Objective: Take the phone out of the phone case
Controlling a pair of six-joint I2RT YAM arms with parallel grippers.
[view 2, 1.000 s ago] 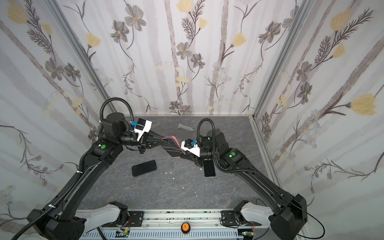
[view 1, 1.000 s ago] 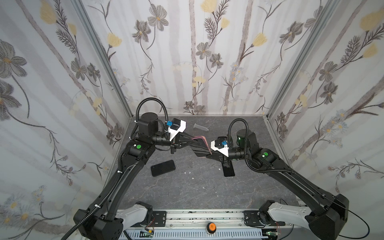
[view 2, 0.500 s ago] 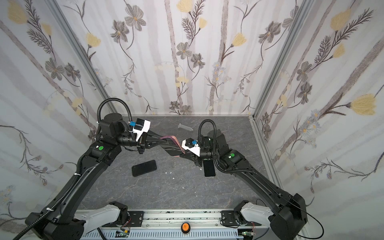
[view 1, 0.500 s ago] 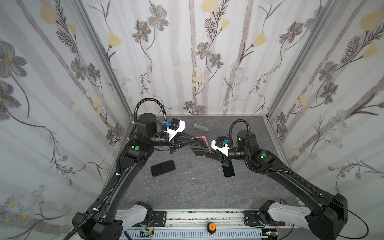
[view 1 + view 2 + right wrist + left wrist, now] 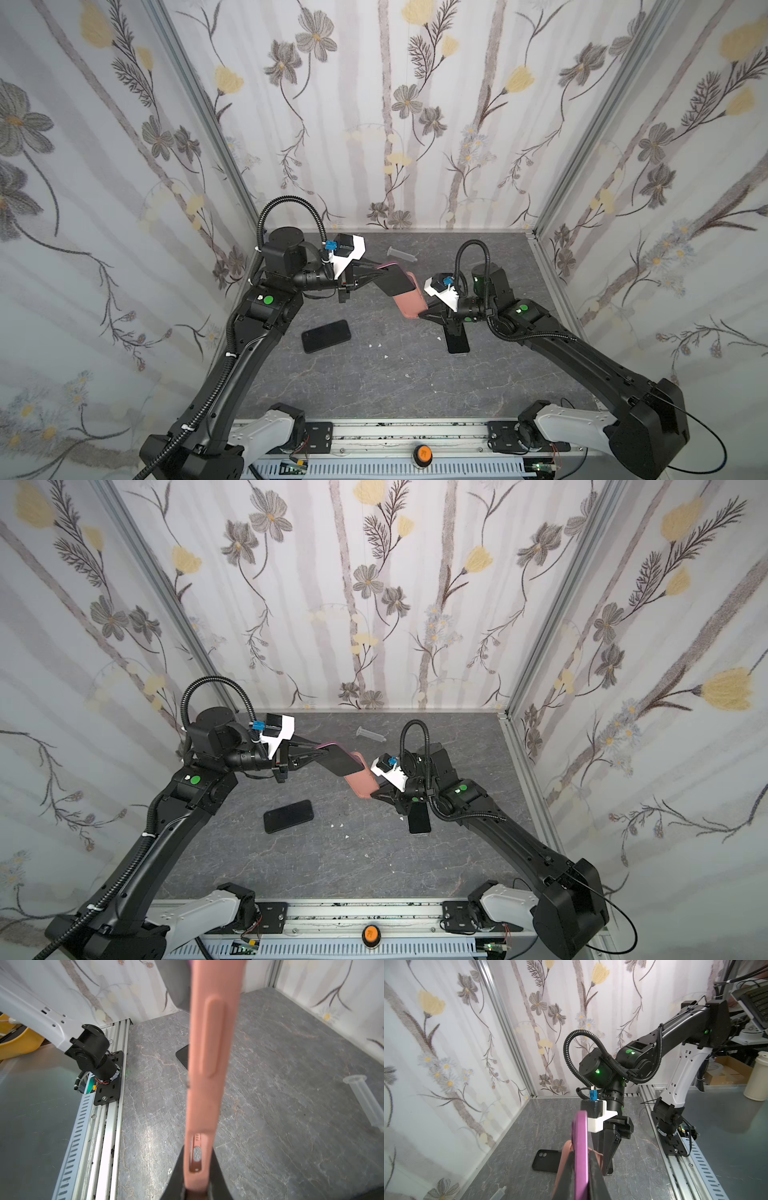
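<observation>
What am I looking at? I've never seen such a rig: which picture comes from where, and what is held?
Two black robot arms work over a grey table. The two wide pictures look down from one overhead camera pair; the two close ones come from wrist cameras. The left gripper is shut on the purple phone; the right gripper is shut on the pink case, the phone mostly out. On the table lie a black phone-like slab, a second black slab and a clear syringe.
</observation>
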